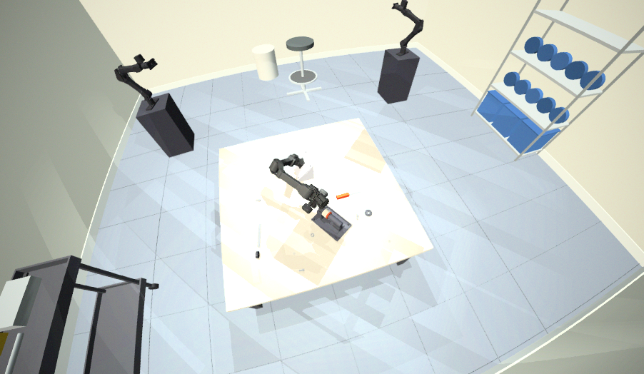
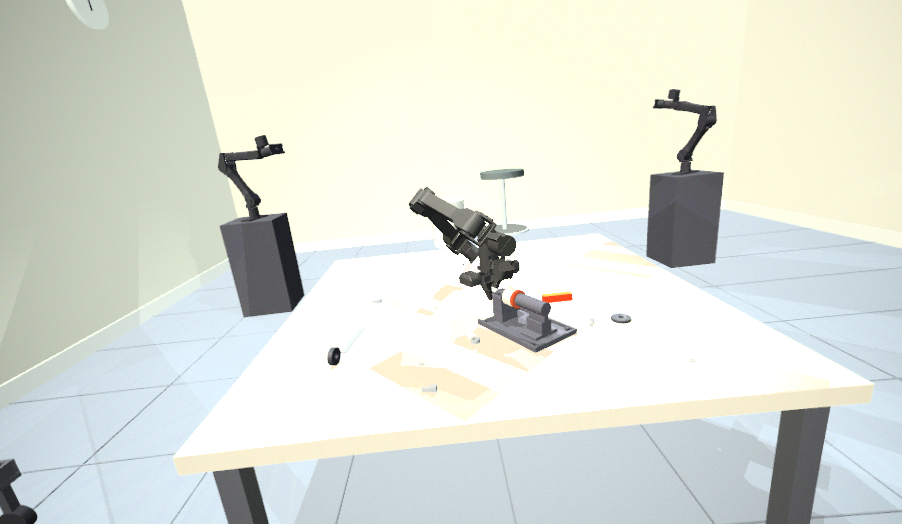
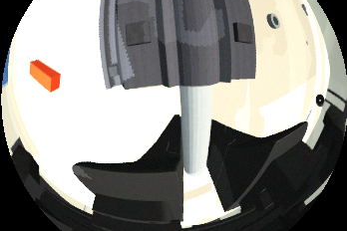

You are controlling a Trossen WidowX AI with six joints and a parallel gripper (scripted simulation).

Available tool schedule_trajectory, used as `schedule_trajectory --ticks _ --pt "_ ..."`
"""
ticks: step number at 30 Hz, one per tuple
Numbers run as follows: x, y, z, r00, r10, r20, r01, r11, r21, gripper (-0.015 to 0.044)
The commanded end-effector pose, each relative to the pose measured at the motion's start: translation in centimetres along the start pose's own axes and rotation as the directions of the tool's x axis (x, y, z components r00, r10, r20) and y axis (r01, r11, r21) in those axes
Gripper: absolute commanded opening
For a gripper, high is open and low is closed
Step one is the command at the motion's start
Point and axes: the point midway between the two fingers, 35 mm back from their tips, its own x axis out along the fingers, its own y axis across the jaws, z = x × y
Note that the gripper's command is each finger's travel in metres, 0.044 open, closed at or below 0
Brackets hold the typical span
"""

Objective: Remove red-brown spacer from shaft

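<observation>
Gripper gripping shaft nr bench ctr, away from edges; prob. starting pull; next needing short pull, stopping once red-brown spacer drops.

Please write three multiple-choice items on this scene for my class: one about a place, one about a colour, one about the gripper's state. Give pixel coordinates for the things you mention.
1. In the exterior view, where does the red ring sit?
A) On the floor
B) At the end of the dark cylinder
C) On the stool
2. What colour is the stool's seat?
A) Dark grey
B) Yellow
C) Red
3. What is the gripper doing?
A) Standing wide open
B) Closed on nothing
C) Gripping the pale shaft

1 B: the red ring (image 1: 328, 214) (image 2: 515, 299) adjoins the dark cylinder (image 1: 334, 220) (image 2: 533, 303).
2 A: the stool (image 1: 300, 43) (image 2: 502, 174) has a dark grey seat.
3 C: the gripper (image 3: 185, 117) has its fingers against both sides of the pale shaft (image 3: 195, 124).
</observation>
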Motion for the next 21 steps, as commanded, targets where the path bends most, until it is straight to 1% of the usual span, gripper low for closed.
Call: schedule_trajectory --ticks 1,21 --pt "0.0 -0.05 -0.07 1.0 -0.005 0.0 0.005 1.0 -0.003 0.0" --pt "0.01 -0.05 -0.3 1.0 -0.005 0.0 0.005 1.0 -0.003 0.0"
